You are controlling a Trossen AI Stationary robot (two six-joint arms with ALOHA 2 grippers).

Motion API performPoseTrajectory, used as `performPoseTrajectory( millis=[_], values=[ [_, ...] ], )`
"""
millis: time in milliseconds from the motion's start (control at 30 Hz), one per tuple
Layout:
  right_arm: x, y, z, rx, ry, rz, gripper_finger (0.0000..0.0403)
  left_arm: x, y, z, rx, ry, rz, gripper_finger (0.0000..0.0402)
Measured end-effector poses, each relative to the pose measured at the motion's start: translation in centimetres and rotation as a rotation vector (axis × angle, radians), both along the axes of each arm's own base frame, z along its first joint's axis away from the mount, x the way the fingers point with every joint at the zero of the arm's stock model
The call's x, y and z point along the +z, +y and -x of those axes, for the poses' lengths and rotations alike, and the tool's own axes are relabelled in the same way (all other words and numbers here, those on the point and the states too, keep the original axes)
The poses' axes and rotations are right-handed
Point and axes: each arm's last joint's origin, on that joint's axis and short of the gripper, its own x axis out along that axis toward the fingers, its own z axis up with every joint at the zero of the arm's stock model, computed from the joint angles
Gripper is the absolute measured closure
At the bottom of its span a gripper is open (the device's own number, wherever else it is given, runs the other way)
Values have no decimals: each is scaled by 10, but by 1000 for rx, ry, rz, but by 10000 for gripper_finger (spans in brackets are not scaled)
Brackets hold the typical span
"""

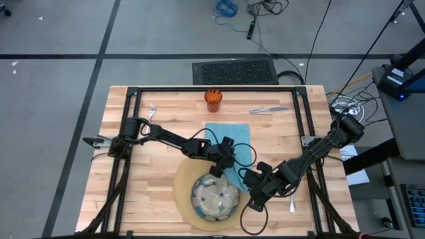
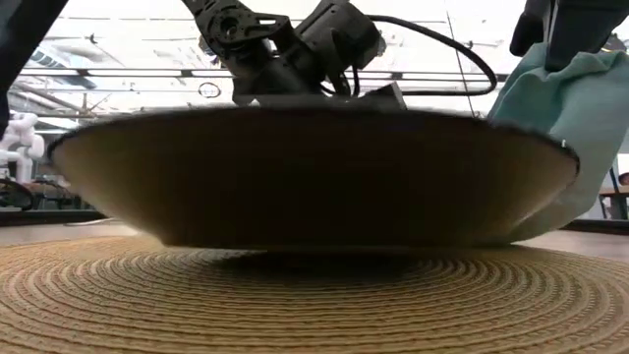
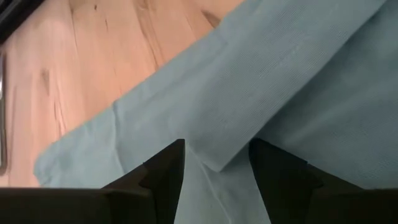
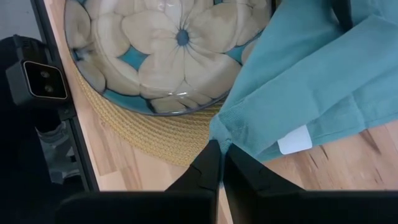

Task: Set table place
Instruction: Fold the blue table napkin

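High view: dish point(image 1: 214, 199) sits on mat point(image 1: 184, 192); left end effector point(image 1: 224, 161) spread, right end effector point(image 4: 221, 163) pinches napkin point(image 4: 311, 81).

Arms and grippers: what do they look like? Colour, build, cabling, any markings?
Both arms are dark, near black, slim jointed links with bulkier housings at the joints. A black cable loops off the wrist of each. The left gripper and the right gripper each have two dark, flat, wedge-shaped fingers. No markings show on either one.

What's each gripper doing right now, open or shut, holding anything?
Left gripper: open, over the napkin.
Right gripper: shut on the napkin's corner.
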Motion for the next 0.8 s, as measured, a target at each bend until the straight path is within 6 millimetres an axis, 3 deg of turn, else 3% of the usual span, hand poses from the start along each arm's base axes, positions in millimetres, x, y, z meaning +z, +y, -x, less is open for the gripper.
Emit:
performPoseTrajectory(
  millis=[533,800],
  values=[
    [0,0,0,-2,-2,-2,403,0,-4,0,-42,2,-46,236],
    [0,0,0,-2,-1,-2,403,-1,-6,1,-100,7,-57,308]
  ],
)
